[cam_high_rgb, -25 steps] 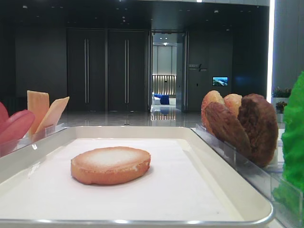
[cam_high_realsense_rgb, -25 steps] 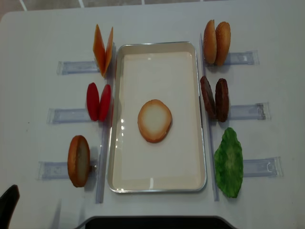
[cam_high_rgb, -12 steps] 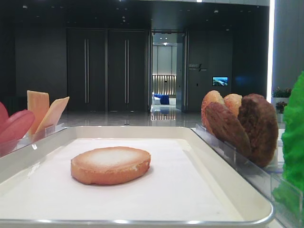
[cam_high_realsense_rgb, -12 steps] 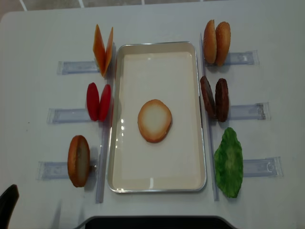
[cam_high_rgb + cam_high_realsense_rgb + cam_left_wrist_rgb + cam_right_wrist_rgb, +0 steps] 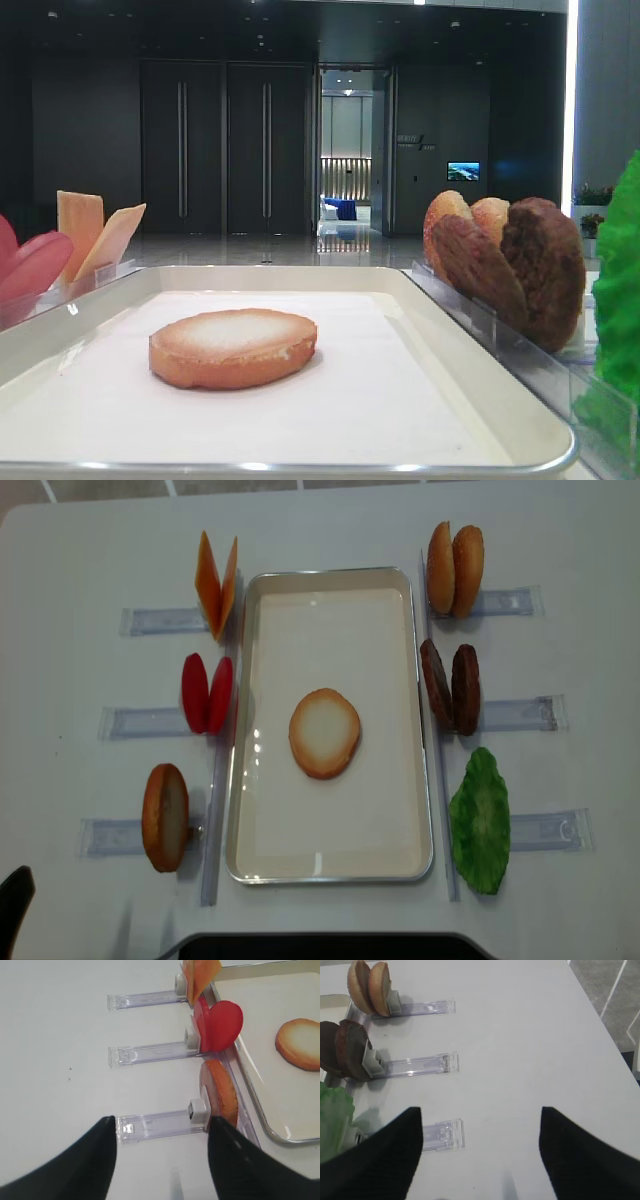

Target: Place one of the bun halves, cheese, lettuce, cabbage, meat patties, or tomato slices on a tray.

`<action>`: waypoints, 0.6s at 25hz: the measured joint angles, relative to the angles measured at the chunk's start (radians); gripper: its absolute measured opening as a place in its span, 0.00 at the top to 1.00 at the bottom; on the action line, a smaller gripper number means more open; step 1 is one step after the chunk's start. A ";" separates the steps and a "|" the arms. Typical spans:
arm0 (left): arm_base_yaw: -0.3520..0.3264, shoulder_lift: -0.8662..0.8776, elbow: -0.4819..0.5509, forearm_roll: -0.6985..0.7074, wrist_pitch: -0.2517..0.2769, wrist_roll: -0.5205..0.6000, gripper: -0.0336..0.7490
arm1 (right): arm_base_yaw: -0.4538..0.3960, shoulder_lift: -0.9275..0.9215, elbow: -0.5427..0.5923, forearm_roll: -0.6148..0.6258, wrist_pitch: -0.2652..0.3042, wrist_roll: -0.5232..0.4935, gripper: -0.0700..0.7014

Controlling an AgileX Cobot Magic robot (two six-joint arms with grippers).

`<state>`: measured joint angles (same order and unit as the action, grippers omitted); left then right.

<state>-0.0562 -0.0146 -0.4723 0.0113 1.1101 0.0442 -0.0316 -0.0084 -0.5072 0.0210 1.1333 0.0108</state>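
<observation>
**Arms at rest after the bun half lands**

Lying flat, pale face up, the round golden-edged bun half (image 5: 325,733) sits near the middle of the large cream-white rectangular tray (image 5: 405,715), apart from every rim, so the placement looks done. Only the left pincer's jaws are closing; the arms are already drawn back and at rest, away from the upright ingredients.

The left pincer (image 5: 162,1155) hangs over bare white table (image 5: 70,550), jaws apart and empty, just short of the clear plastic holder (image 5: 160,1124) whose upright bun half (image 5: 219,1091) stands close against the tray's left rim.

The right pincer (image 5: 480,1152) is likewise spread wide, holding nothing, above open table, with the dark brown rough meat patties (image 5: 344,1049) off to its side.

Room is generous toward both outer table edges; between holders and tray it is tight.
</observation>
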 joint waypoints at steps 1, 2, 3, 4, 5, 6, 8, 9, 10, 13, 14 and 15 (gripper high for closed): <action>0.000 0.000 0.000 0.000 0.000 0.000 0.41 | 0.000 0.000 0.000 0.000 0.000 0.000 0.30; 0.000 0.000 0.000 0.000 0.000 0.000 0.41 | 0.000 0.000 0.000 0.000 0.000 0.000 0.30; 0.000 0.000 0.000 0.000 0.000 0.000 0.42 | 0.000 0.000 0.000 0.000 0.000 0.000 0.30; 0.000 0.000 0.000 0.000 0.000 0.000 0.43 | 0.000 0.000 0.000 0.000 0.000 0.000 0.30; 0.000 0.000 0.000 0.000 0.000 0.000 0.43 | 0.000 0.000 0.000 0.000 0.000 0.000 0.30; 0.000 0.000 0.000 0.000 0.000 0.000 0.43 | 0.000 0.000 0.000 0.000 0.000 0.000 0.30; 0.000 0.000 0.000 0.000 0.000 0.000 0.43 | 0.000 0.000 0.000 0.000 0.000 0.000 0.30; 0.000 0.000 0.000 0.000 0.000 0.000 0.43 | 0.000 0.000 0.000 0.000 0.000 0.000 0.30; 0.000 0.000 0.000 0.000 0.000 0.000 0.43 | 0.000 0.000 0.000 0.000 0.000 0.000 0.30; 0.000 0.000 0.000 0.000 0.000 0.000 0.43 | 0.000 0.000 0.000 0.000 0.000 0.000 0.30; 0.000 0.000 0.000 0.000 0.000 0.000 0.44 | 0.000 0.000 0.000 0.000 0.000 0.000 0.30; 0.000 0.000 0.000 0.000 0.000 0.000 0.44 | 0.000 0.000 0.000 0.000 0.000 0.000 0.30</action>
<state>-0.0562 -0.0146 -0.4723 0.0113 1.1101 0.0442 -0.0316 -0.0084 -0.5072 0.0210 1.1333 0.0108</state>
